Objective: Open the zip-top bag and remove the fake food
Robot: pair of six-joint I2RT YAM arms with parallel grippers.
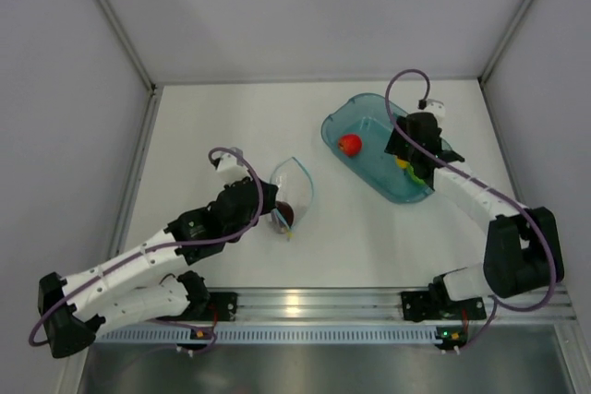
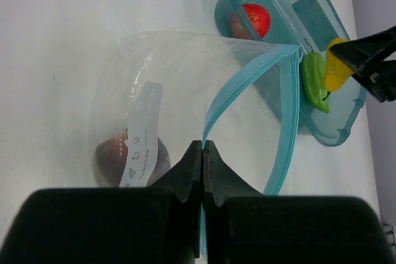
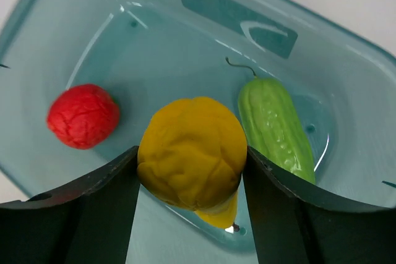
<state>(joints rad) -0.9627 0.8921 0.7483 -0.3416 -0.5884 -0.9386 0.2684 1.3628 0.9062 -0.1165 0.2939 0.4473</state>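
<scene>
The clear zip-top bag (image 1: 292, 193) lies at the table's middle with its blue zip mouth (image 2: 286, 122) open. The dark maroon piece (image 2: 111, 156) lies inside it, also in the top view (image 1: 284, 216). My left gripper (image 2: 203, 146) is shut on the blue zip strip at the bag's near edge. My right gripper (image 3: 192, 171) is partly open around the yellow pear-like piece (image 3: 193, 153), held just above the teal tray (image 1: 369, 115). The red round piece (image 3: 82, 115) and the green oblong piece (image 3: 275, 128) lie in the tray.
The teal translucent tray (image 2: 337, 137) stands at the back right, right of the bag. Grey walls close in the white table on the left, back and right. A metal rail (image 1: 305, 302) runs along the near edge.
</scene>
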